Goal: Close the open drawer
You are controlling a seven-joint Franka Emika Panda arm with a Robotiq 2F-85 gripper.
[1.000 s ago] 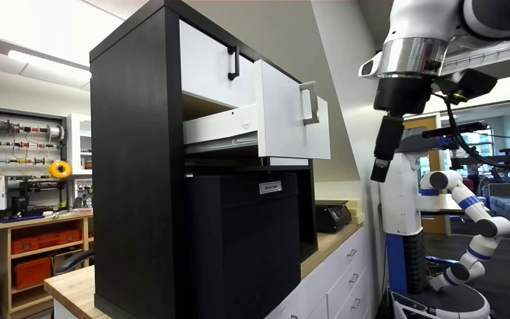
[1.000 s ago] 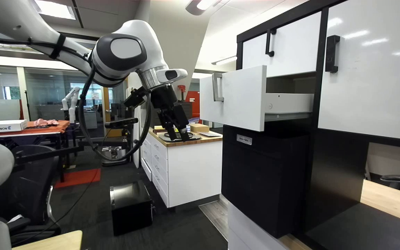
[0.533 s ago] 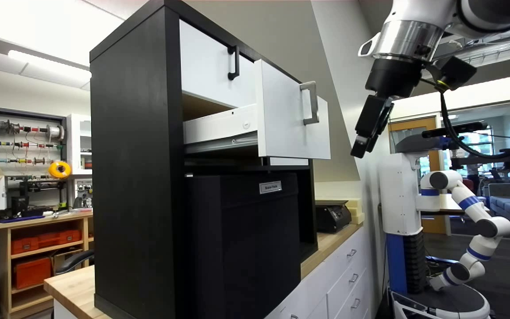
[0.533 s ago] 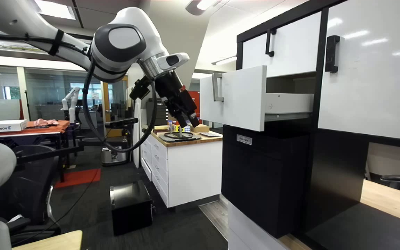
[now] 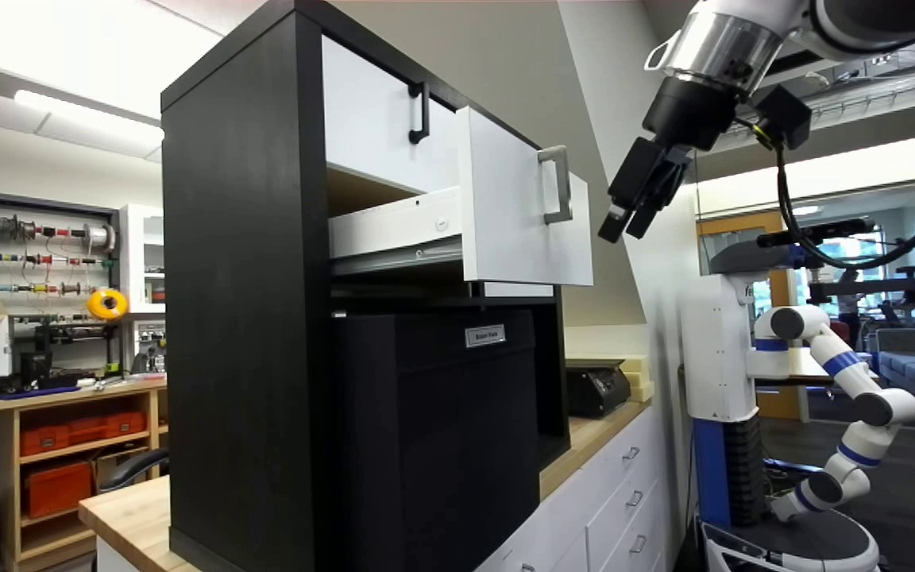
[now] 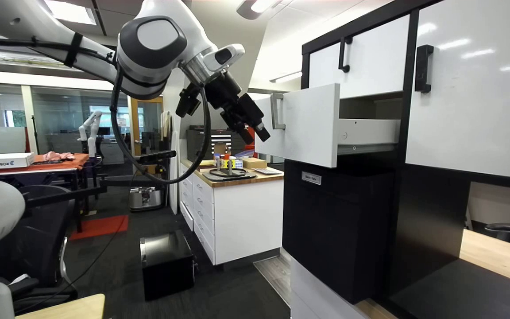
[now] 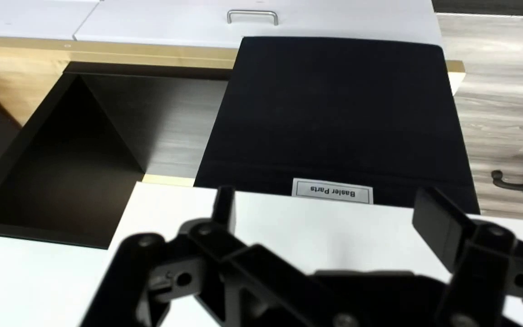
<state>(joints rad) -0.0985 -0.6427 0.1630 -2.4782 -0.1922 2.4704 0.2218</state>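
In an exterior view the drawer (image 5: 497, 226) stands well out of the black cabinet (image 5: 243, 278), just under a closed white front (image 5: 370, 119). It's wide and shallow, with a flat white panel (image 5: 509, 191), pale side (image 5: 398, 226), metal runner (image 5: 398, 257) below and a grey handle (image 5: 563, 187). I expect it to feel stiff and fairly light, rolling in on that runner — though I can't see what's inside.

In an exterior view my gripper (image 6: 254, 136) hangs near the panel, holding nothing. No need to pinch the handle: I'd push the panel's bare face near the middle, beside the handle, so it doesn't bind.

In the wrist view the fingers (image 7: 435, 227) are spread wide, with the white panel beyond. That smooth face could let them skid — I'd press square on.
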